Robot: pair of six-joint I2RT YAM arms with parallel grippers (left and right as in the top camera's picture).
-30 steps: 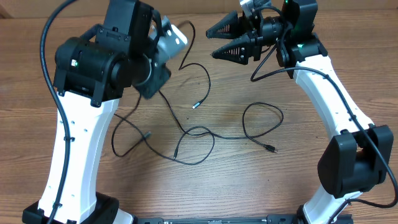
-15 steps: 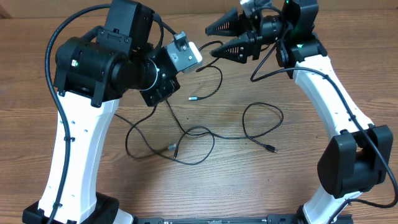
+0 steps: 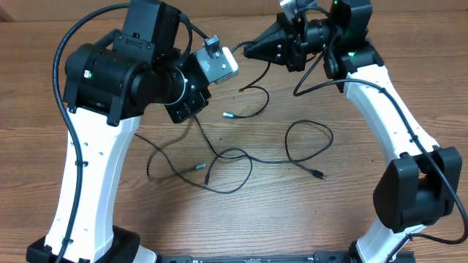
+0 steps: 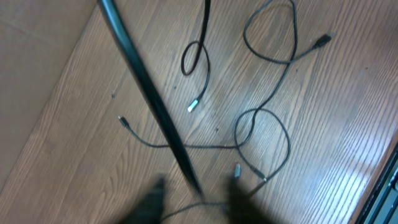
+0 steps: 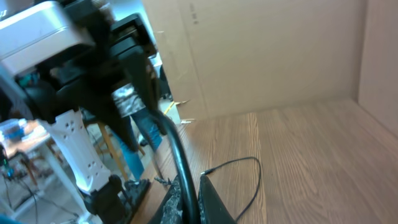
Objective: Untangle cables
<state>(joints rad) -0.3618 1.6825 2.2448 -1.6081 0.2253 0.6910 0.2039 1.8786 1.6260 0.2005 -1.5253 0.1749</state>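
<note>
Several thin black cables (image 3: 234, 153) lie looped together on the wooden table (image 3: 292, 219), with small plug tips (image 3: 228, 115) at their ends. My right gripper (image 3: 247, 50) is at the back, shut on one black cable (image 5: 168, 137) that rises from between its tips (image 5: 191, 180) toward the left arm. In the left wrist view that cable (image 4: 143, 87) crosses the frame diagonally and ends between my left gripper's (image 4: 198, 186) blurred fingers, which stand apart. The rest of the cables (image 4: 264, 118) lie on the table below.
The bulky left arm (image 3: 117, 73) stands over the table's left side. A thicker black wire (image 3: 314, 84) hangs from the right arm. A cardboard wall (image 5: 280, 56) closes off the back of the table.
My right gripper has shut on the raised cable. My left gripper swung right with that cable and then opened. One loose cable end has shifted right.
</note>
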